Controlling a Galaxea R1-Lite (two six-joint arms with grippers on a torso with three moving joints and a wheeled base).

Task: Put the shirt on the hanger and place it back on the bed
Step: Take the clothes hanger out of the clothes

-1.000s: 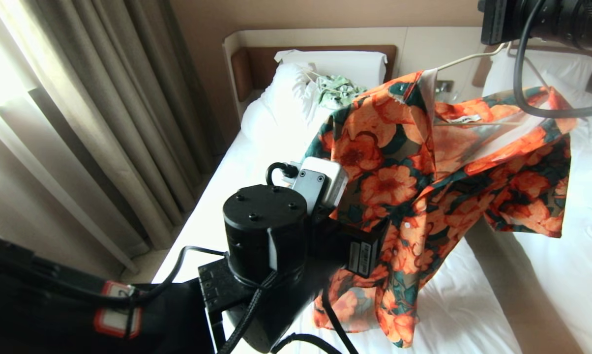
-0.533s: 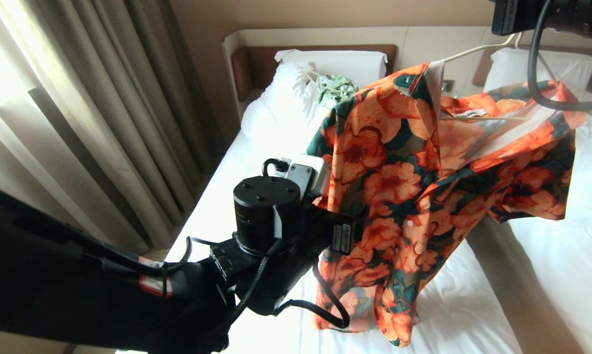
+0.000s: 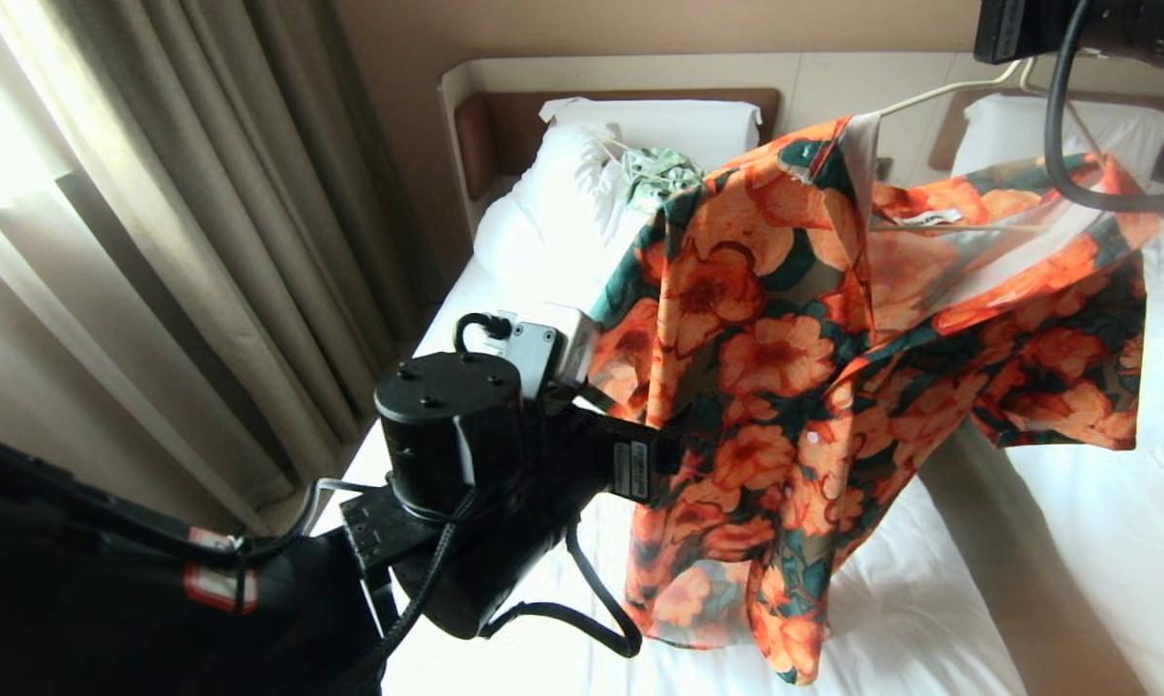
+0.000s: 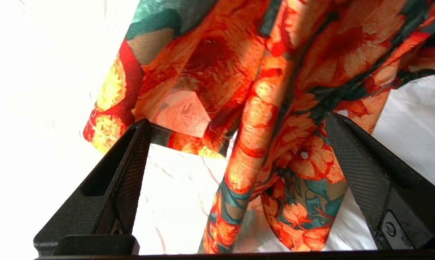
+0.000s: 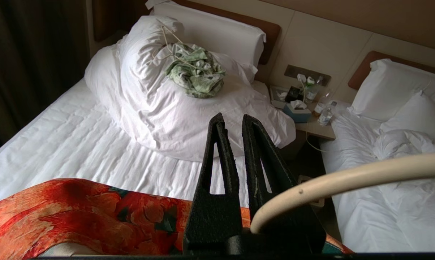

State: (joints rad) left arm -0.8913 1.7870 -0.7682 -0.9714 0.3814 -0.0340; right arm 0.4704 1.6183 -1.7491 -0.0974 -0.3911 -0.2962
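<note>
Item: shirt (image 3: 785, 387), short-sleeved, collared, large orange flowers on dark green leaves, pale lining, white neck label showing inside the collar.

Location: we held it in the air over the near bed (image 3: 505, 290), draped on a cream hanger (image 3: 940, 89). Its tail hung down toward the white sheet; whether it touched the sheet we could not tell.

Condition: uneven on the hanger. One front panel fell in long folds; the other side bunched and flared out toward the neighbouring bed (image 3: 1123, 503). Placket open, one small white button visible.

Grippers: our right gripper (image 5: 235, 124) had its jaws drawn nearly together, with the hanger's hook curving through at their base; we judged it to be carrying the load. Our left gripper (image 4: 235, 122) stood with jaws spread wide just beside the hanging front, cloth between them but nothing pinched.

Progress: hanging appeared largely done, though untidy. Left to do, in our judgement: lower the hung shirt onto the bed and release.

Also present: bunched duvet (image 5: 174, 108) with a small green-and-white garment (image 5: 196, 70) on top.
</note>
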